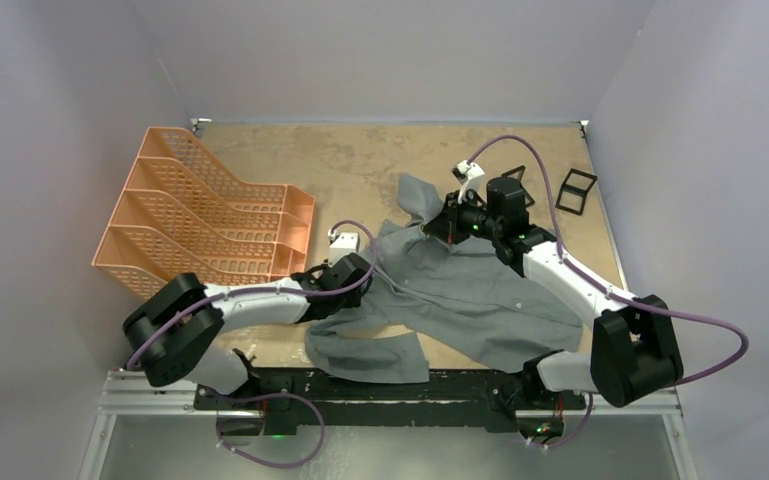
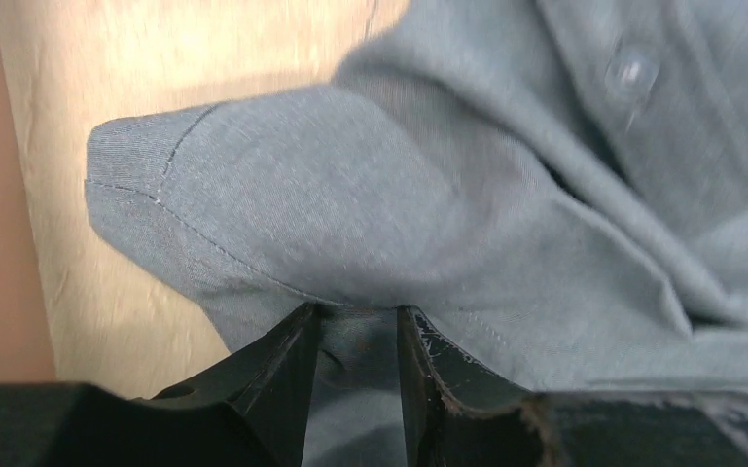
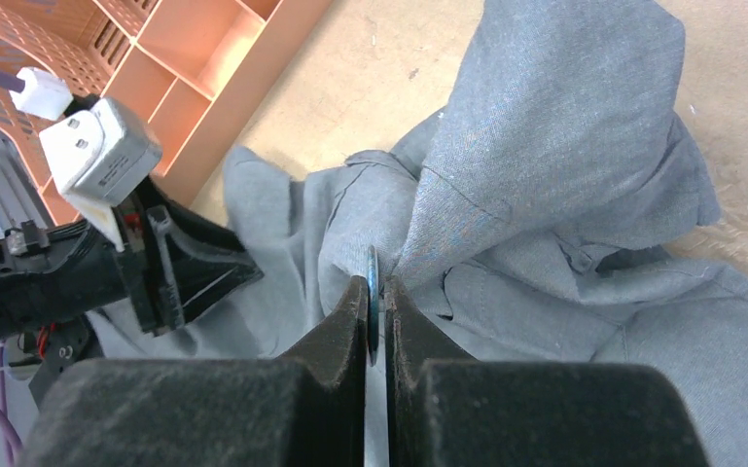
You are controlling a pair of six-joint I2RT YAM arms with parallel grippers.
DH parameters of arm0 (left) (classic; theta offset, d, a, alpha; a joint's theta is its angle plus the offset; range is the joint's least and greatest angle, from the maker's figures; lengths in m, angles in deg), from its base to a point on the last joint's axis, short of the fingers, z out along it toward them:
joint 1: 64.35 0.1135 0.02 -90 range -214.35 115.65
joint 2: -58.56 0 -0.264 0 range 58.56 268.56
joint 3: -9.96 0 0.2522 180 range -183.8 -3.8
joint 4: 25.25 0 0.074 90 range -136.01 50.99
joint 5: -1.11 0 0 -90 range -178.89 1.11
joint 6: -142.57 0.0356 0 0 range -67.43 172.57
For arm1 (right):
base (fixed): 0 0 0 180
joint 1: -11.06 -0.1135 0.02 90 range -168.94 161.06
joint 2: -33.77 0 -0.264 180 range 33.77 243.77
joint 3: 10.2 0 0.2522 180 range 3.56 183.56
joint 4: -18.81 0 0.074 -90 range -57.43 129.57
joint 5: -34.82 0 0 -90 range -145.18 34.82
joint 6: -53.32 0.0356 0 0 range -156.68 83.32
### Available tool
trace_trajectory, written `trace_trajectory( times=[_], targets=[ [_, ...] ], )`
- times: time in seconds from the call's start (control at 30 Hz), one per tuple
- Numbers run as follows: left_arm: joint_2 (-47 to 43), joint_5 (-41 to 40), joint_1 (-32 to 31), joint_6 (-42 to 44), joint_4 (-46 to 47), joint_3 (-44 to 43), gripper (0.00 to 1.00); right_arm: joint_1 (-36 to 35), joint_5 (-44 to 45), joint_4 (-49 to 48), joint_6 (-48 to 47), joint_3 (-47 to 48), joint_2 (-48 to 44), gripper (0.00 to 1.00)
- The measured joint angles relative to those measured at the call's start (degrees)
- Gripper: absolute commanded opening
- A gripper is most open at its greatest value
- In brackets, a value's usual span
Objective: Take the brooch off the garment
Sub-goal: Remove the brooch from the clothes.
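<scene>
Brooch (image 3: 374, 263) edge-on, clamped by right end effector (image 3: 374, 290); left end effector (image 2: 355, 316) straddles garment (image 1: 480, 290) fold, grip unclear.

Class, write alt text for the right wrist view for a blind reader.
The right gripper is shut on the brooch, a thin disc seen edge-on, against the crumpled grey shirt. An orange rack stands beyond.

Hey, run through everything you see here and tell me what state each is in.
garment: rumpled, spread on the table.
brooch: pinched edge-on, against the garment.
left fingers: straddling a garment fold, grip unclear.
right fingers: shut on the brooch.
orange rack: empty.
</scene>
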Motion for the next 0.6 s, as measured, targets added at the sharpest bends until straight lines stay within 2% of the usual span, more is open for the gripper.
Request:
trace_trajectory(
  times=[0.2, 0.4, 0.5, 0.6],
  targets=[
    [9.81, -6.49, 1.77, 2.05, 16.55, -2.99, 0.33, 0.0, 0.0, 0.0, 0.11, 0.0, -0.02, 0.02],
    [19.96, -5.42, 10.86, 11.32, 27.36, -10.91, 0.41, 0.0, 1.46, 0.09, 1.29, 0.0, -0.09, 0.0],
    [20.94, -5.05, 12.39, 17.38, 31.28, -12.44, 0.46, 0.0, 2.73, 0.7, 2.82, 0.17, -0.09, 0.0],
    [19.71, -2.54, 11.34, 24.3, 37.33, -11.67, 0.51, 0.0, 4.02, 2.19, 4.26, 0.92, -0.09, 0.0]
  ],
)
